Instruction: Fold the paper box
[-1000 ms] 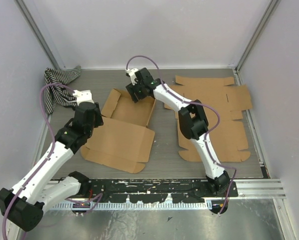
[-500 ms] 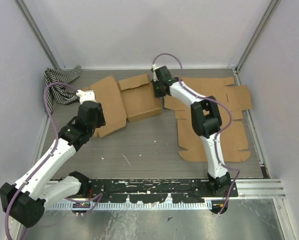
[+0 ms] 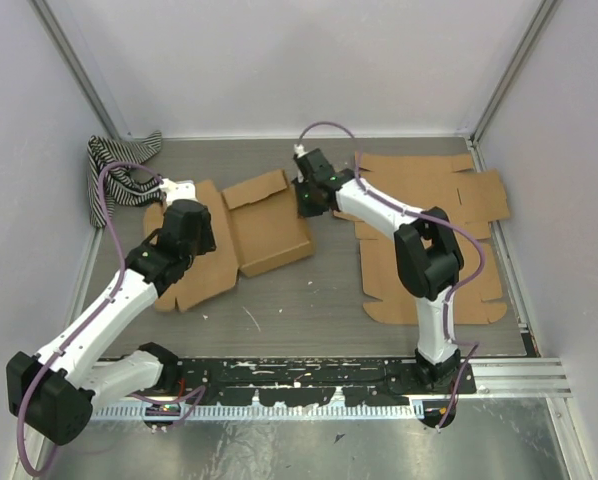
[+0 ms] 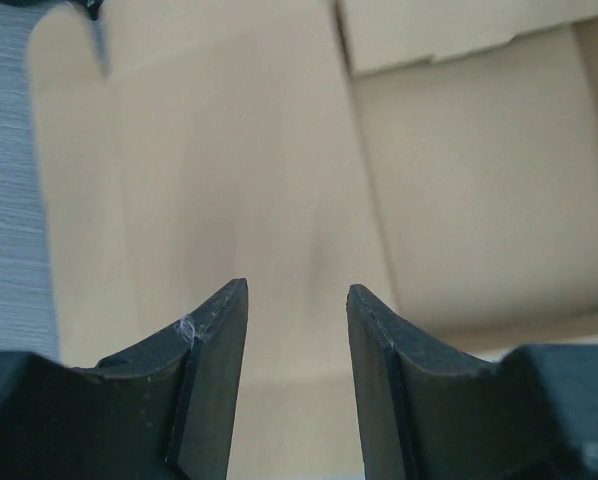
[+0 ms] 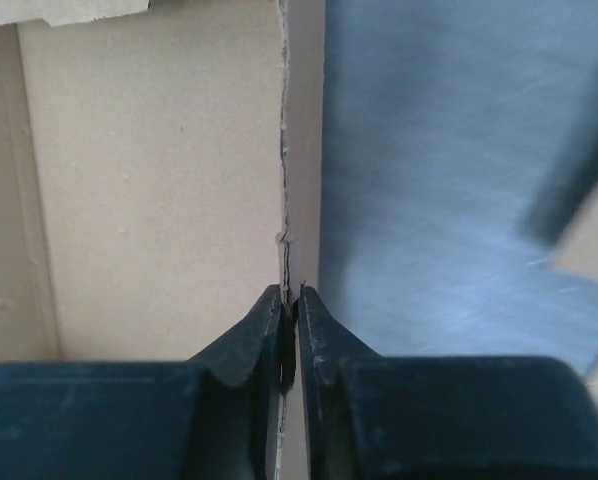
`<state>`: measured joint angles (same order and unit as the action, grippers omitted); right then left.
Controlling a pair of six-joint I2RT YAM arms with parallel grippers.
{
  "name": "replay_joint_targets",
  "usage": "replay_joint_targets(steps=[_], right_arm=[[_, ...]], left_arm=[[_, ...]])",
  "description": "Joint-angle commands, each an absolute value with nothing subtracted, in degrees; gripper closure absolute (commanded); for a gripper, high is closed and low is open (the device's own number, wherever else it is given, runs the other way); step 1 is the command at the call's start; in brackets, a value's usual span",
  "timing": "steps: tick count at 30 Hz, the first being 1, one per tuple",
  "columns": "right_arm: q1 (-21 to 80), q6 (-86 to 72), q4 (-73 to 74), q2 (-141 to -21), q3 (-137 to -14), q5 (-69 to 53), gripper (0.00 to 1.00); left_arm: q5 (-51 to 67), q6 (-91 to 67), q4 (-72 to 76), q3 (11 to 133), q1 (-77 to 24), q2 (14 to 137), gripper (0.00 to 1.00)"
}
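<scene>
Cardboard box [image 3: 274, 230] wall, pinched at its edge by the closed right gripper [image 5: 289, 297], may tear if tugged; left gripper [image 4: 297, 295] hovers half-open, empty.

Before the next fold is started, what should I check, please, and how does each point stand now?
1. The right gripper is shut on a wall edge of the paper box: ok.
2. The left gripper is open and empty above the left panel: ok.
3. All box walls are raised: not ok, the left panel lies flat.
4. The striped cloth lies apart from the box: cannot tell, the left arm hides the gap.
</scene>
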<state>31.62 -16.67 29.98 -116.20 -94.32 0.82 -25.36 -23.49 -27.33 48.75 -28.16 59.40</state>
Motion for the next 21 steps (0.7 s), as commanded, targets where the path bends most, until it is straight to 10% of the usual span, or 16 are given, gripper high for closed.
replay_joint_targets(steps=[1,4,12,21], right_arm=[[36.49,-23.31,30.35,-109.50,-89.78,-6.19,0.74],[42.41,-23.91,29.24,-105.03,-84.29,-8.10,0.56],[45.29,-9.91,29.25,-96.09,-84.73,3.75,0.42],[41.89,12.36,19.48,-124.35,-113.53,-12.32,0.41]], left_arm=[[-25.62,-25.28,-26.59,50.45,-28.03,59.42,0.49],[-25.96,-25.40,-26.97,50.65,-28.04,59.12,0.49],[-24.42,-26.71,-26.38,49.96,-27.95,55.58,0.49],[-24.61,-28.82,-29.40,49.26,-27.99,47.95,0.50]])
